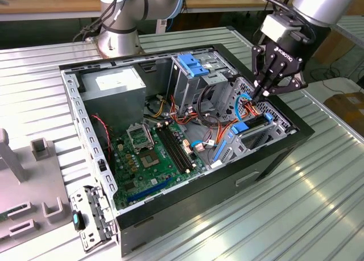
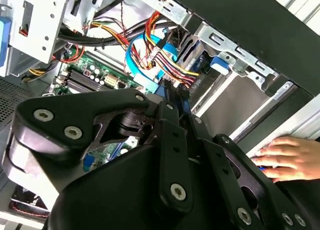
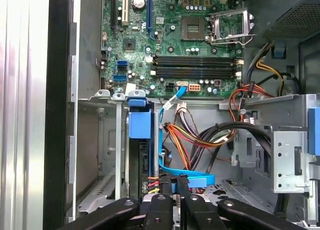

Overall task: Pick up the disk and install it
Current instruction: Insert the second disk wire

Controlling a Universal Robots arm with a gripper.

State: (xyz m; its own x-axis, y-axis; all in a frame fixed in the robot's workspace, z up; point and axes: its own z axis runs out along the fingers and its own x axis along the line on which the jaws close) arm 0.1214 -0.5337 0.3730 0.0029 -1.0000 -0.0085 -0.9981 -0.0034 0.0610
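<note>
As seen in the exterior view, noted gripper point(image 1: 265, 93) hanging over the drive cage at the corner of the open computer case point(image 1: 227, 187) on the exterior view's right, pointing down into the wiring. Fingers point(image 3: 167, 190) drawn tight together in both wrist views; could not tell whether anything thin is pinched between them. Logged as nearly closed, holding or not left undetermined.

Found the disk point(image 1: 240, 126) standing on edge inside the drive cage, blue carrier end uppermost, dark body dropping into the slot below. Confirmed in the first wrist view: disk point(image 3: 139, 125) between the cage's metal walls, just beside the fingertips but not between them. Could not tell whether touching.

Recorded a flat blue data cable point(image 3: 186, 180) looping directly past the fingertips, with a bundle of orange, red and yellow power leads point(image 3: 192, 137) close above it. Green motherboard point(image 1: 153, 153) lying on the case floor, well apart from the gripper. Grey power supply box point(image 1: 116, 86) at the far corner; blue latch plate point(image 1: 193, 65) atop the upper bay.

Case resting on a ribbed metal table point(image 1: 324, 210). In the second wrist view, observed a person's hand point(image 2: 289, 159) lying flat beyond the case's outer wall.
</note>
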